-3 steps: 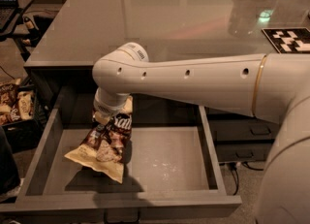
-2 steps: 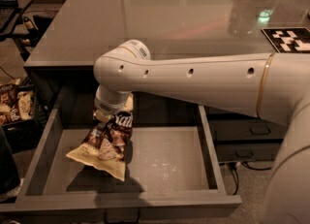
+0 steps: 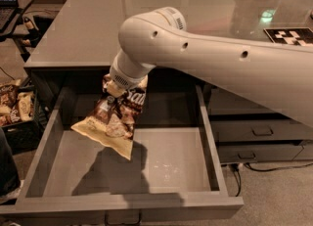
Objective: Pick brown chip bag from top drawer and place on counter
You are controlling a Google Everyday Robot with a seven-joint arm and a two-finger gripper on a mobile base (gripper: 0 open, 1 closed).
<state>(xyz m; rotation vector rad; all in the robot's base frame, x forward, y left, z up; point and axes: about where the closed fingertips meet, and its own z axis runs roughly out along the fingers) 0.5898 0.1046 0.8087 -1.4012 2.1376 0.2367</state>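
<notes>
The brown chip bag [image 3: 116, 118] hangs tilted in the air above the floor of the open top drawer [image 3: 166, 164], its cream end pointing down and its shadow on the drawer floor. My gripper [image 3: 113, 90] is at the bag's upper end, under the white arm's wrist, and is shut on the bag. The fingers themselves are mostly hidden by the wrist and the bag. The glossy grey counter [image 3: 98, 19] lies just behind and above the drawer.
Narrower grey drawers with loop handles [image 3: 261, 132] are at the right. A black crate with a heap of snack packets [image 3: 14, 107] stands on the floor at the left. A laptop desk [image 3: 10, 5] is at the far left. A tag marker [image 3: 291, 35] lies on the counter.
The arm has lifted the chip bag off the drawer floor; it now hangs higher, clear of the floor.
</notes>
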